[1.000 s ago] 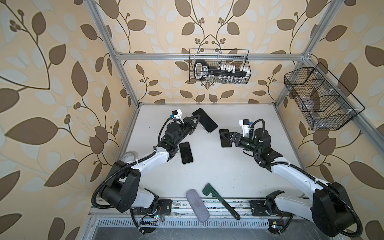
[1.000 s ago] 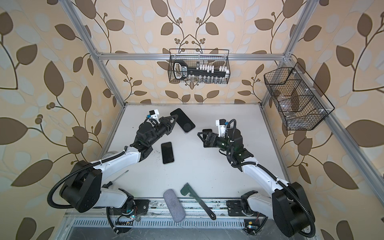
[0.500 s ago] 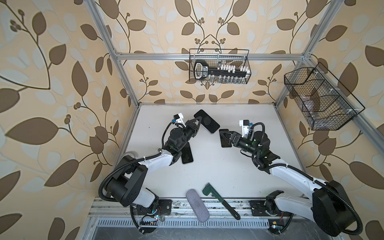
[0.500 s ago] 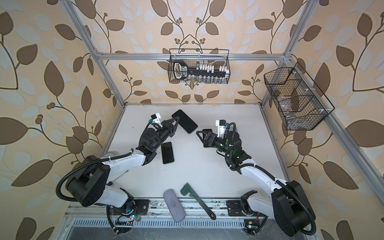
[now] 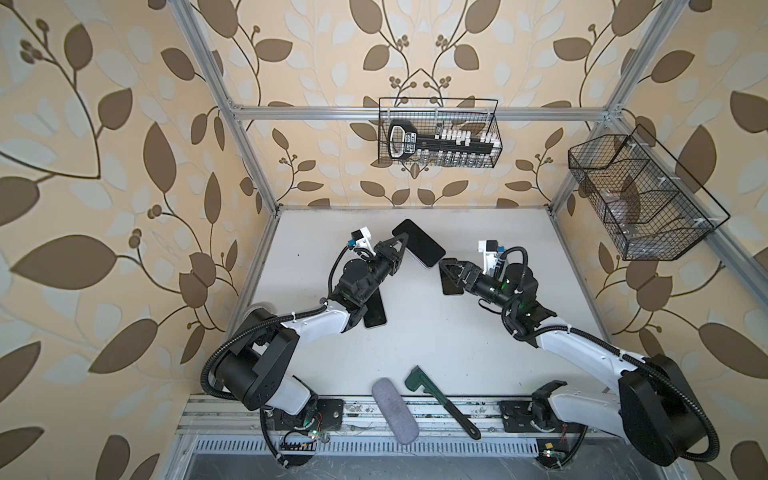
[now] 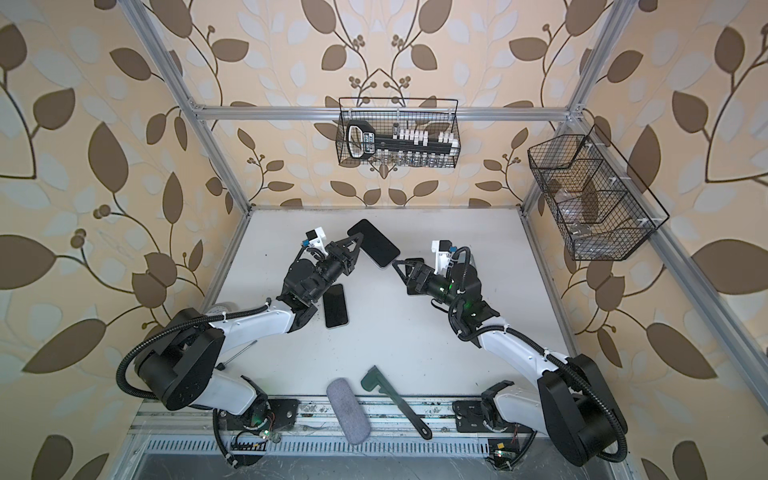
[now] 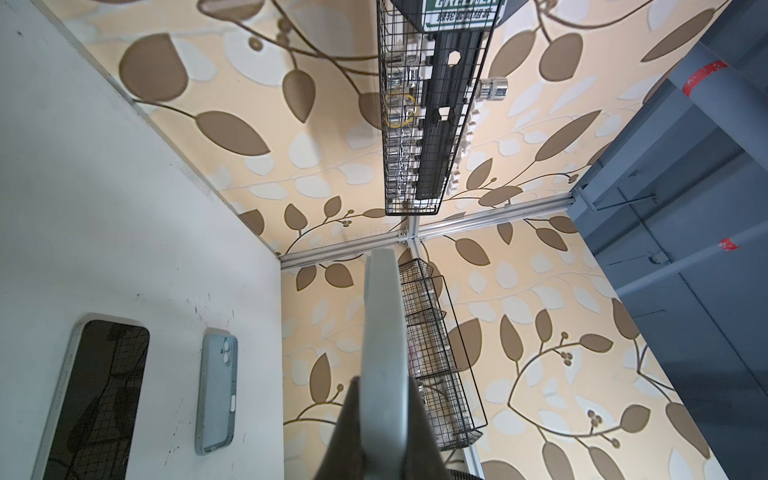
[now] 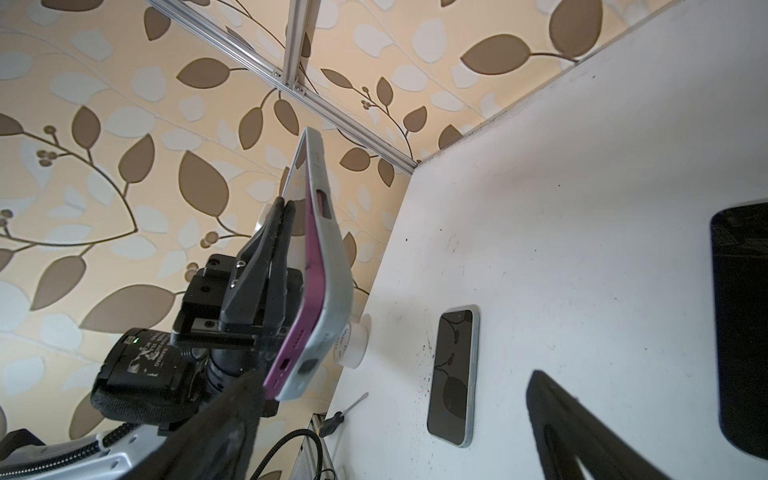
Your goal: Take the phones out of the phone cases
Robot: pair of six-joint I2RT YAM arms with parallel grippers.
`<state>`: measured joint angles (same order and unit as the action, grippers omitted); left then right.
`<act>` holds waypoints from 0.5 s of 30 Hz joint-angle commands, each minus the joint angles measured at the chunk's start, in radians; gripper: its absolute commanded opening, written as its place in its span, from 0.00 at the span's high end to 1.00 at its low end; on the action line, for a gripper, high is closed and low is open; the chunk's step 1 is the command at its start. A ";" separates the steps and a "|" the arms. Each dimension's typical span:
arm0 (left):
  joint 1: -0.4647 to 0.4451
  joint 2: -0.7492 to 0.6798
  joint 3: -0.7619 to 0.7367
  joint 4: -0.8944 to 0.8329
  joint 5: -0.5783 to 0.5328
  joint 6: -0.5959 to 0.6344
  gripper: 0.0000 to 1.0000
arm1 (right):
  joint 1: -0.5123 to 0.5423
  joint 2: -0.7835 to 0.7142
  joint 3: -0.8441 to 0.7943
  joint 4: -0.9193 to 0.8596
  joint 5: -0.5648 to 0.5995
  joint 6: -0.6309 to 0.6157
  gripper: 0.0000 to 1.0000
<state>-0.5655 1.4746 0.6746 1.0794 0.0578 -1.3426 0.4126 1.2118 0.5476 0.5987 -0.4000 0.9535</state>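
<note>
Nearest us, at 6 o'clock on the front rail, a grey pouch (image 5: 395,411) and a green wrench (image 5: 442,401) sit idle, out of the way. Up the table (image 5: 457,340), a spare phone (image 5: 377,313) lies flat, partly covered by the left arm in a top view.

Now the main event. The left gripper (image 5: 402,246) is clamped tight on the phone (image 8: 307,291), case (image 8: 338,266) on. It holds the phone off the table and on edge, I'd say so the other arm can get at a corner.

And there it is: the right gripper (image 5: 448,272), at 4 o'clock of the phone, jaws spread wide. One finger is close to the phone's lower end; touching or not, I can't tell. The case looks bowed away from the purple body, but how much is seated is hard to read. A dark slab (image 5: 451,289) under the right gripper is mostly hidden.

On the far wall at 12 o'clock, a wire basket (image 5: 440,164) carries a socket set. The side basket (image 5: 602,166) holds something, but it's a blur.
</note>
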 commanded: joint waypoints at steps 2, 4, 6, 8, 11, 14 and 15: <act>-0.014 -0.029 0.010 0.119 -0.026 -0.016 1.00 | 0.005 0.013 -0.014 0.046 0.013 0.025 0.02; -0.016 -0.063 0.012 0.117 -0.027 -0.017 1.00 | 0.005 0.014 -0.012 0.044 0.013 0.027 0.02; -0.017 -0.068 0.013 0.117 -0.028 -0.017 1.00 | 0.005 0.012 -0.017 0.043 0.020 0.032 0.03; -0.019 -0.070 0.016 0.114 -0.028 -0.017 1.00 | 0.005 0.005 -0.025 0.041 0.034 0.039 0.03; -0.019 -0.073 0.019 0.113 -0.026 -0.018 1.00 | 0.004 -0.007 -0.041 0.037 0.057 0.046 0.03; -0.019 -0.076 0.023 0.107 -0.023 -0.018 1.00 | 0.000 -0.017 -0.049 0.034 0.067 0.048 0.03; -0.020 -0.076 0.026 0.106 -0.022 -0.017 1.00 | 0.000 -0.018 -0.049 0.037 0.065 0.048 0.03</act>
<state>-0.5774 1.4578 0.6746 1.0779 0.0441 -1.3441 0.4122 1.2160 0.5140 0.6159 -0.3599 0.9813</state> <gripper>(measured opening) 0.106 0.967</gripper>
